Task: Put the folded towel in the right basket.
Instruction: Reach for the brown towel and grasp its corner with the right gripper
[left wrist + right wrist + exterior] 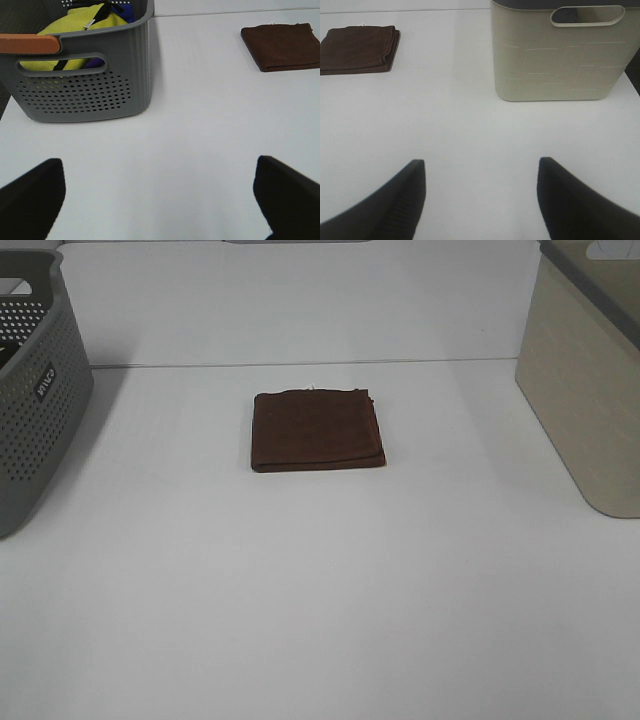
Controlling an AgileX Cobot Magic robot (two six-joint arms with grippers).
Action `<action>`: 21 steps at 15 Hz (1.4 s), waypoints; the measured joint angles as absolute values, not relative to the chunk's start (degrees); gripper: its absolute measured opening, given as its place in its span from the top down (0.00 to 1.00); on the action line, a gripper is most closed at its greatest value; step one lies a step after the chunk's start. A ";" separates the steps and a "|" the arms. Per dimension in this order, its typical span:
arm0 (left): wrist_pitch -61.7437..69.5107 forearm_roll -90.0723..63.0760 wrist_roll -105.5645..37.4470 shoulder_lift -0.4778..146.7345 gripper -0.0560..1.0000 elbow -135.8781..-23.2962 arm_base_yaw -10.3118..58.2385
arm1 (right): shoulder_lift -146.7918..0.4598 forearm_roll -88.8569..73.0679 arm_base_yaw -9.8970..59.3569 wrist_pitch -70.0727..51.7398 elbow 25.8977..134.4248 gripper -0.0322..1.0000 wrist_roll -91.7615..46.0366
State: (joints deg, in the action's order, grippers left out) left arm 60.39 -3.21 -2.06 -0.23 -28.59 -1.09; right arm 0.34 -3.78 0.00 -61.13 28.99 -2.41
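A folded dark brown towel lies flat on the white table, a little behind its middle. It also shows in the left wrist view and in the right wrist view. The right basket is beige with a dark rim and stands at the table's right edge; the right wrist view shows its handle slot. My left gripper is open and empty, far from the towel. My right gripper is open and empty, short of the beige basket. Neither gripper shows in the exterior high view.
A grey perforated basket stands at the table's left edge. In the left wrist view it holds yellow and blue cloth and has an orange strip on its rim. A wall line runs behind the towel.
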 joint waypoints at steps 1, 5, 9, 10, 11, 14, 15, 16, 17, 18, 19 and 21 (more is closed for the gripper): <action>60.39 -3.21 -2.06 -0.23 0.03 -28.59 -1.09 | 0.34 -3.78 0.00 -61.13 28.99 0.37 -2.41; 60.39 -3.21 -2.06 -0.23 0.03 -28.59 -1.09 | 0.34 -4.18 0.00 -61.13 28.99 0.37 -2.41; 60.39 -3.21 -2.06 -0.23 0.03 -28.59 -1.09 | -7.33 -4.98 0.00 -54.66 31.57 0.37 -2.41; 60.39 -3.21 -2.06 -0.23 0.03 -28.59 -1.09 | -11.52 -5.21 0.00 -52.48 33.00 0.37 -2.41; 60.39 -3.21 -2.06 -0.23 0.03 -28.59 -1.09 | -16.67 -5.27 0.00 -50.71 34.78 0.37 -2.41; 60.39 -3.21 -2.06 -0.23 0.03 -28.59 -1.09 | -29.22 -5.27 0.00 -47.38 41.14 0.37 -2.41; 60.39 -3.21 -2.06 -0.23 0.03 -28.59 -1.09 | -40.51 -5.33 0.00 -46.64 47.78 0.37 -2.41; 60.39 -3.21 -2.06 -0.23 0.03 -28.59 -1.09 | -45.61 -5.73 0.00 -46.52 51.34 0.37 -2.41; 60.39 -3.21 -2.06 -0.23 0.03 -28.59 -1.09 | -50.65 -6.82 0.00 -46.75 55.58 0.37 -2.41; 60.39 -3.21 -2.06 -0.23 0.03 -28.59 -1.09 | -56.15 -8.02 0.00 -47.33 59.70 0.37 -2.69; 60.39 -3.21 -2.06 -0.23 0.03 -28.59 -1.09 | -60.96 -9.11 0.00 -48.13 63.77 0.37 -3.95; 60.39 -3.21 -2.06 -0.23 0.03 -28.59 -1.09 | -70.59 -12.61 0.00 -49.90 72.88 0.37 -7.79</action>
